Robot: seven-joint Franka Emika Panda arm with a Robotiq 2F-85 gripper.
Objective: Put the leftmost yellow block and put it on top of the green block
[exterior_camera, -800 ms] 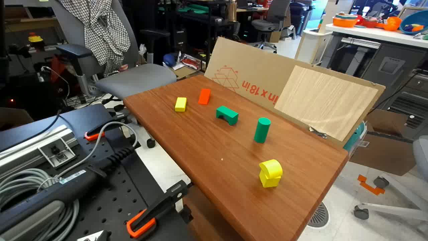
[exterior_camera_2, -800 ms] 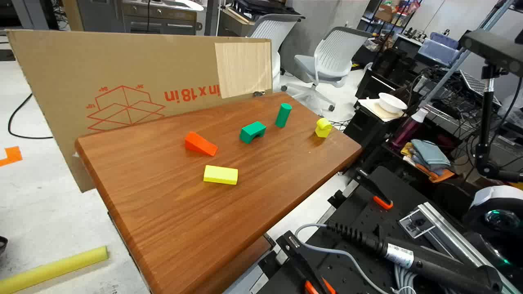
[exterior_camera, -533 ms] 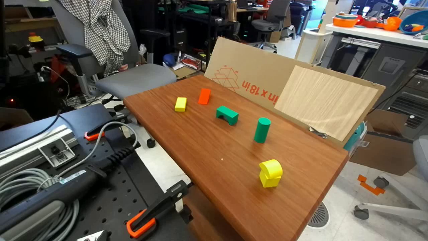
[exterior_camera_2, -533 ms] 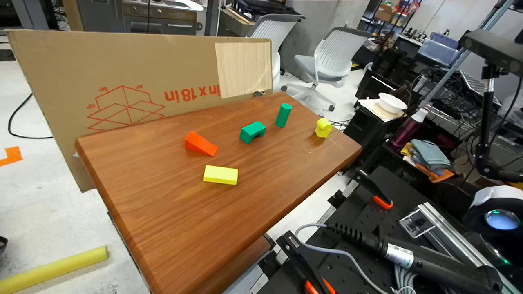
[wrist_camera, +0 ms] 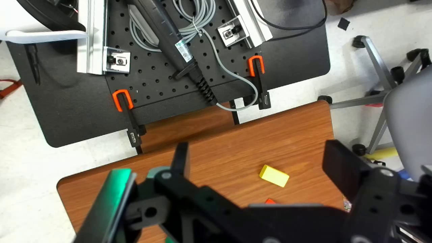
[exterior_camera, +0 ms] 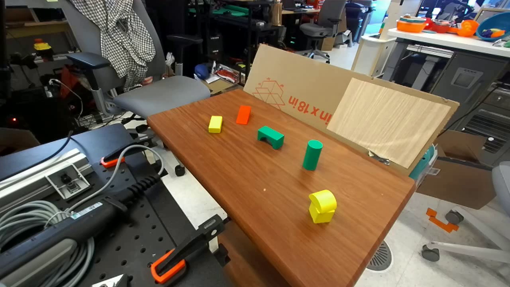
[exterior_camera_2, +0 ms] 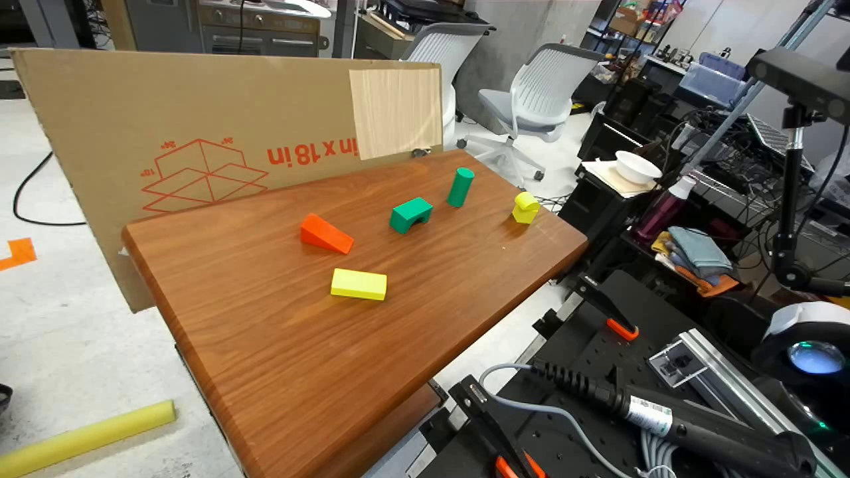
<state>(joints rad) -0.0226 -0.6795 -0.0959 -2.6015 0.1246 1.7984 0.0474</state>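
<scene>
The leftmost yellow block is a small plain yellow block lying flat on the wooden table, in both exterior views (exterior_camera: 215,124) (exterior_camera_2: 358,284) and in the wrist view (wrist_camera: 274,175). The green block is a low, wide green piece with an arch cut beneath, standing in both exterior views (exterior_camera: 271,135) (exterior_camera_2: 411,214). In the wrist view only a green sliver shows at the bottom edge; I cannot tell which piece it is. My gripper (wrist_camera: 259,160) is open and empty, high above the table, with the yellow block framed between its fingers. The gripper is outside both exterior views.
An orange-red wedge (exterior_camera: 243,114) lies close to the yellow block. A green cylinder (exterior_camera: 312,155) stands upright. A chunkier stacked-looking yellow piece (exterior_camera: 322,206) stands nearer one table end. A cardboard panel (exterior_camera_2: 199,119) lines one table side; a black pegboard bench (wrist_camera: 189,77) lines the opposite side.
</scene>
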